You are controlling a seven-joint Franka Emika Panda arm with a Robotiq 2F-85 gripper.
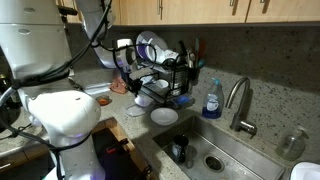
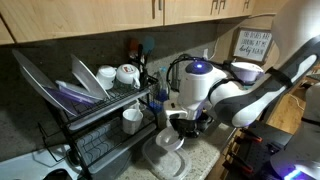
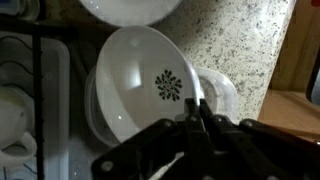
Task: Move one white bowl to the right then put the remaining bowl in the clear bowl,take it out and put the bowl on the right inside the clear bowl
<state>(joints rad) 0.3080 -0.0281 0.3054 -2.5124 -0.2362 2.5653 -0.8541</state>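
Containers: a plain white round bowl with a dark floral motif at its centre (image 3: pixel 140 75) is held up above the speckled stone tabletop (image 3: pixel 235 40). It is empty. A second, paler rim shows just outside its left edge. This appears to be the shallow see-through colourless bowl (image 3: pixel 90 108), with the white bowl held above it, though the blur prevents certainty. A second plain white bowl (image 3: pixel 130 8) lies beyond it, near but apart, cut off by the top edge of the wrist view. Its contents cannot be seen. More of the see-through bowl shows just beside the motif bowl's right edge.

The black wire dish rack (image 2: pixel 100 105) holds white plates on edge and white cups on its upper tier. A white mug (image 3: pixel 12 120) sits in it just left of the held bowl.

Claw (image 3: pixel 200 108): the fingers are pressed together on the near right rim of the motif bowl, pinching it. The clear bowl lies directly below and forward of the claw, under the held bowl.
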